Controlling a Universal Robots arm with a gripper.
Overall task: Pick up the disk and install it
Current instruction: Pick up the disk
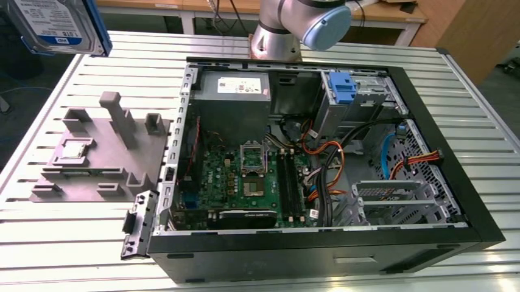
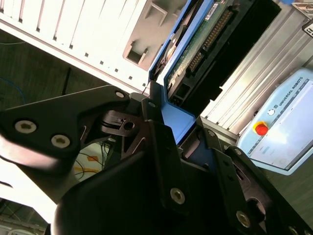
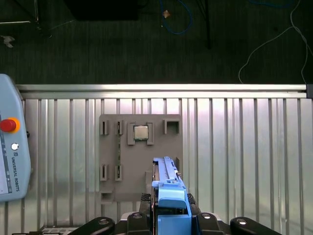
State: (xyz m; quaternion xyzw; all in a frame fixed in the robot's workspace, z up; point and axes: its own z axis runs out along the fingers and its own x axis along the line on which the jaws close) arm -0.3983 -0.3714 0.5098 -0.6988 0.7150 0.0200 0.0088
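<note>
The disk [image 1: 55, 24], silver-grey with a white-and-blue label and blue carrier, hangs aloft, slightly tilted, at the exterior view's left.

Black metal gripper [image 2: 179, 128] is clamping a blue-framed hard-drive disk [image 2: 198, 41].
Its green circuit board [image 2: 186, 61] is showing; a pale blue control pendant [image 2: 288, 122] is sitting beyond.

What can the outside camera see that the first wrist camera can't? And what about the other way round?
Extra in the exterior view: the open computer case, the green board inside it, and the arm.
Extra in the first wrist view: the pendant with its red button, a blue cable on the dark floor, and the gripper clamped on the disk.
Both views show the disk, the grey holder block and the slatted table.
</note>
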